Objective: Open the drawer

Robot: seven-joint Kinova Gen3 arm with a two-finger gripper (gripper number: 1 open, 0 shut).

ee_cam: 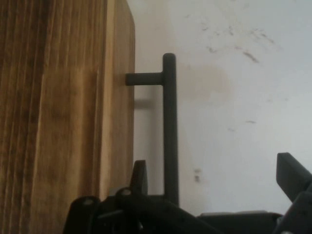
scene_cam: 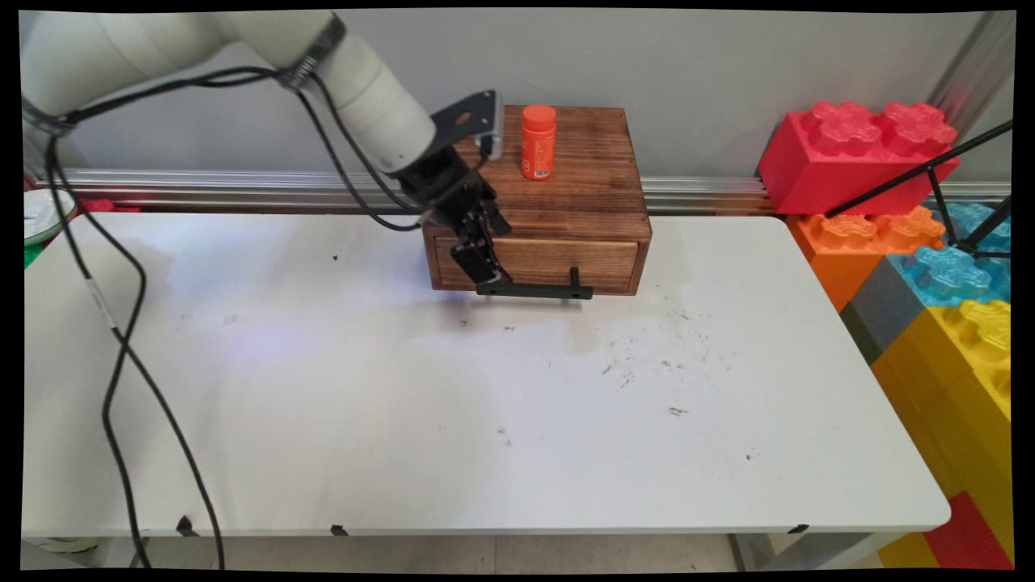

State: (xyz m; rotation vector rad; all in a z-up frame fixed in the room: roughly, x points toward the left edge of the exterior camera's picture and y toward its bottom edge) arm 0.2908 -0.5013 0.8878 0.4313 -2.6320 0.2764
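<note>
Setting: white table (scene_cam: 404, 404) scuffed with dark marks on the right half, grey wall behind, big toy bricks (scene_cam: 857, 153) stacked off the right edge.

Box: small wooden drawer box (scene_cam: 566, 202) sits upper middle of the frame, against the back of the table, with an orange bottle (scene_cam: 538, 141) standing upright on top.

Handle: black bar handle (scene_cam: 534, 289) on the closed drawer front (scene_cam: 550, 260), sticking out over the table.

Gripper: black gripper (scene_cam: 483, 263) is down at the left end of that bar. In the hand view its fingers (ee_cam: 139, 178) are spread apart, one tucked between wood and bar, the other well out on the far side. So it straddles the handle, nothing clamped.

Doing it well: I'd say close squarely on the bar, with the inner finger clear of the wood. It's gripping near one end, so any pull should run straight out or the drawer could jam and the light box slide, bottle wobbling.

Hard to see: fingertips show in the lower part of the hand view, but I can't tell if the inner one touches the bar. Drawer contents hidden. Bottle label too small to read.
</note>
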